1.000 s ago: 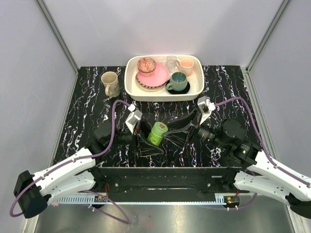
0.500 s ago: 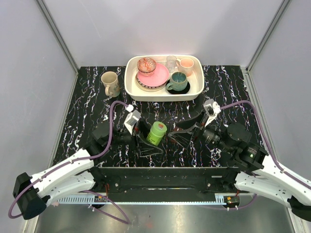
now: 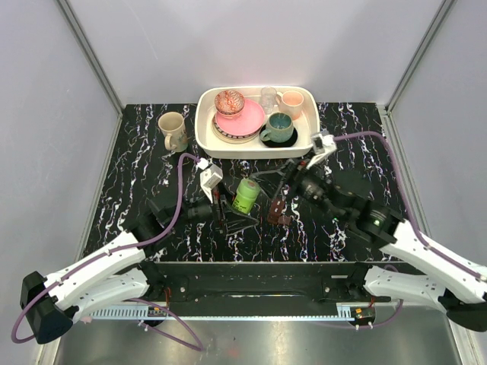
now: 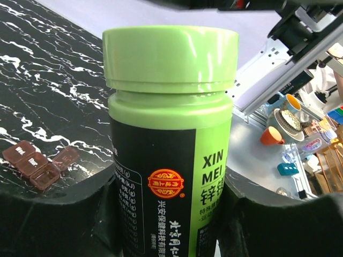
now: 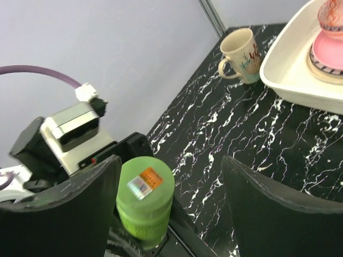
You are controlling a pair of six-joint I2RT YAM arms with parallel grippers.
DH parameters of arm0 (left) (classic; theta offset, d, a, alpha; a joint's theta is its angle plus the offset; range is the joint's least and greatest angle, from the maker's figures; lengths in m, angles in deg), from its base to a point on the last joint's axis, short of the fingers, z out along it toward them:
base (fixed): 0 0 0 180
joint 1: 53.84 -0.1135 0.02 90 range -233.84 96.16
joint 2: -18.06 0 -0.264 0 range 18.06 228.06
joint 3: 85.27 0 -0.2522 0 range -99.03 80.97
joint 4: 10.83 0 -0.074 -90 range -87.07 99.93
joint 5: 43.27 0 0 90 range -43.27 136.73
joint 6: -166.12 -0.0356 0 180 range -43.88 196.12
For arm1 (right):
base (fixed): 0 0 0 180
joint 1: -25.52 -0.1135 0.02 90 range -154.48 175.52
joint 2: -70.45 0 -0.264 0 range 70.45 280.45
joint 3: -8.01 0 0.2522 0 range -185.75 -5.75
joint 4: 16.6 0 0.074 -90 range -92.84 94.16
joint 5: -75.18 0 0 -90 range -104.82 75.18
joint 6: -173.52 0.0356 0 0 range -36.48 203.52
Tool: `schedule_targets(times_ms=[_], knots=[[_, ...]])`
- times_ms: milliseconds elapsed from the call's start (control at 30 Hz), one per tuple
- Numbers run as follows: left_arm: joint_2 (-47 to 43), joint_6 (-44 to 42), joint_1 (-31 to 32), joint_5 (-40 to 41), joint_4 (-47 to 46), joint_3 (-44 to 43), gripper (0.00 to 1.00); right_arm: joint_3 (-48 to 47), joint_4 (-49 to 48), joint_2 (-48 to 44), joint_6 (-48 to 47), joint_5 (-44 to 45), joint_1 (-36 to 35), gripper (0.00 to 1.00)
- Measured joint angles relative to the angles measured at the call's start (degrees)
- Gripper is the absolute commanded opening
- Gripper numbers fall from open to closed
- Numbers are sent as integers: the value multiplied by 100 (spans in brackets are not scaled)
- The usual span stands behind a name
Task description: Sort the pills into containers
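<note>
Left gripper [image 4: 169, 179] clamped on the green bottle [image 4: 171, 107]; right gripper [image 5: 170, 176] spread wide and holding nothing.

In the left wrist view, the left gripper's two dark fingers [image 4: 69, 214] press against both sides of the bottle, which stands upright with its lid on and fills the middle of the frame. In the right wrist view, the bottle's lid shows at lower left, in the gap beside the left finger. The brown pill case [image 3: 278, 211] sits on the black marbled table [image 3: 137, 175] in the centre of the top view, just right of the bottle and apart from it, below the white tray [image 3: 204, 141]. In the left wrist view the case lies flat at lower left, showing a row of small compartments. A beige mug [image 3: 173, 131] stands left of the tray.
</note>
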Motion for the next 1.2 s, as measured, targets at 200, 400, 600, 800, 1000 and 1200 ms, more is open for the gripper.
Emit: schedule_targets(times_ms=[200, 400, 600, 800, 1000, 1200], knots=[[0, -48, 0, 245, 216, -4, 0, -50, 2, 732, 463, -28, 0, 85], [15, -55, 9, 310, 247, -4, 0, -63, -2, 769, 662, -85, 0, 85], [28, -63, 9, 323, 240, -4, 0, -63, -46, 774, 789, -227, 0, 83], [131, -66, 9, 352, 240, -4, 0, -66, -151, 848, 876, -476, 0, 78], [136, -66, 9, 372, 243, -4, 0, -66, -168, 883, 916, -614, 0, 71], [136, -66, 9, 398, 240, -4, 0, -66, -175, 892, 940, -634, 0, 66]])
